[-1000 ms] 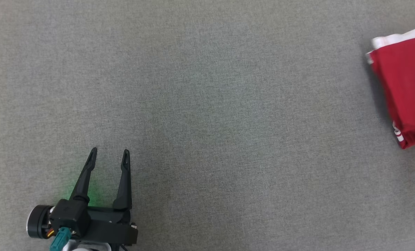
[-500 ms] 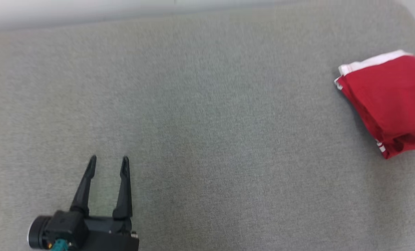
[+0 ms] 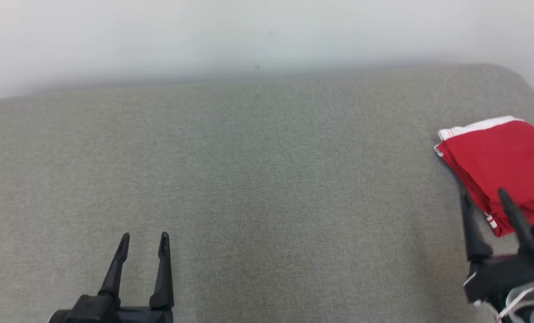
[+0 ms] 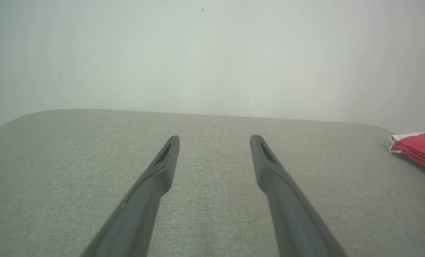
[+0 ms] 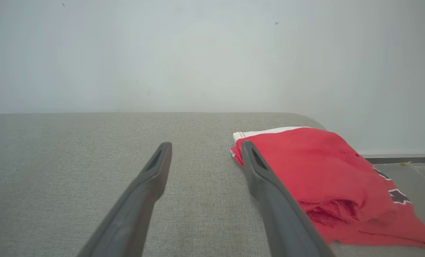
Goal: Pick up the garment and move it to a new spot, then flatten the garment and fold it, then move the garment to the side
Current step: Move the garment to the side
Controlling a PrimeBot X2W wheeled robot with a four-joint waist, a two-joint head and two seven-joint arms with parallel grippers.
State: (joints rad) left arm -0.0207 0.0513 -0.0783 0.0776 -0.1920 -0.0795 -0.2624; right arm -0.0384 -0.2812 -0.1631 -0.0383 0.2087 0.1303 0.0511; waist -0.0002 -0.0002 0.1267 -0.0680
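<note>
The red garment (image 3: 500, 157) with a white band lies folded near the grey cushion's (image 3: 267, 179) right edge.

- The red garment (image 3: 500, 157) runs off the head view's right edge; 1 finger of the right gripper (image 3: 483, 193) covers its near corner.
- The body of the left gripper (image 3: 145, 235) is cut off by the bottom edge.

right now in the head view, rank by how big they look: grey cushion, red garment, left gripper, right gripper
1. grey cushion, by far largest
2. red garment, cut by the frame edge
3. left gripper and right gripper: look alike, both cut off, so unranked
</note>
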